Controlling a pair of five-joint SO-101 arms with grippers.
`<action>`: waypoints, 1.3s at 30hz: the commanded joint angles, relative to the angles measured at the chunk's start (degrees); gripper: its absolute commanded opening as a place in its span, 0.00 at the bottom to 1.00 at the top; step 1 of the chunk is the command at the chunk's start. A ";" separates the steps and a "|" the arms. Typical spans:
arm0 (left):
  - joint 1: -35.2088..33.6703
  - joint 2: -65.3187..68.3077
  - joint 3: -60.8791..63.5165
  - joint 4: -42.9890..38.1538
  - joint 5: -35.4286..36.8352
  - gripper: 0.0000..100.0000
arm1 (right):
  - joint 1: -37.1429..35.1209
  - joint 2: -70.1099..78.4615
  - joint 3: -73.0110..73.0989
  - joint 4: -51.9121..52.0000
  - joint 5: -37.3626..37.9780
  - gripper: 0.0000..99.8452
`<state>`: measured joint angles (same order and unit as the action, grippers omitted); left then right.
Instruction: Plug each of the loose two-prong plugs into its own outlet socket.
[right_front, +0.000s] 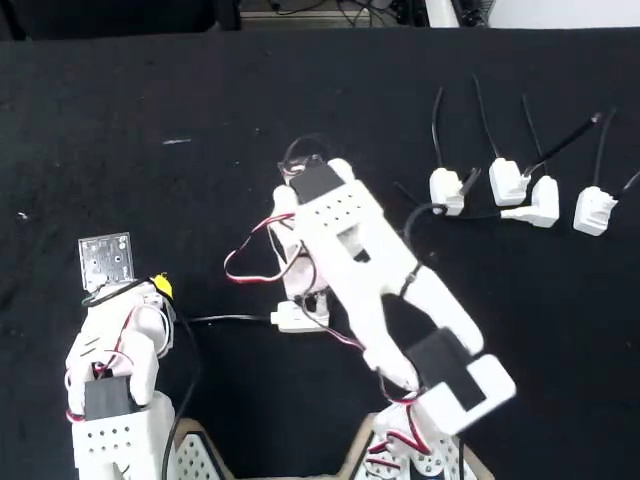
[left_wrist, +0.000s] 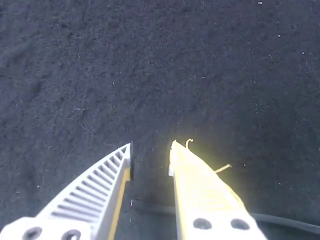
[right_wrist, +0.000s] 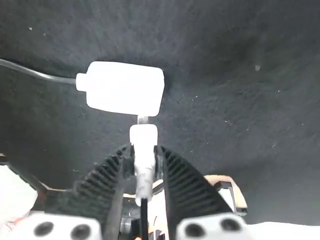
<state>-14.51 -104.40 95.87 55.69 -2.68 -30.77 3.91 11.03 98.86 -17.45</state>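
On the black cloth (right_front: 120, 120) over the table, centre-front: right gripper (right_wrist: 144, 152) clamped tight on a white two-prong plug (right_wrist: 143, 136). A short stretch of prong shows between the plug and the white outlet socket (right_wrist: 122, 92).

Front left: left gripper (left_wrist: 150, 150) low over the cloth, fingers narrowly parted, holding nothing. A black cable (left_wrist: 280, 220) lies beneath.

Far right: four white cabled pieces (right_front: 508, 182) grouped together.

Past the far edge: floor and tangled wires (right_front: 340, 10).
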 joint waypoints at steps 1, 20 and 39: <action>-0.13 -0.35 0.92 -0.88 -0.44 0.13 | -1.67 0.57 -3.21 1.76 0.44 0.01; -0.13 -0.35 0.66 -0.88 -0.53 0.13 | -1.41 1.10 -2.86 0.26 -5.80 0.01; -0.13 -0.35 0.66 -0.88 -0.53 0.13 | -1.23 0.66 4.18 -8.97 -14.07 0.01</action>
<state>-14.51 -104.40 95.87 55.69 -2.68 -31.30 5.41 15.25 91.47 -30.90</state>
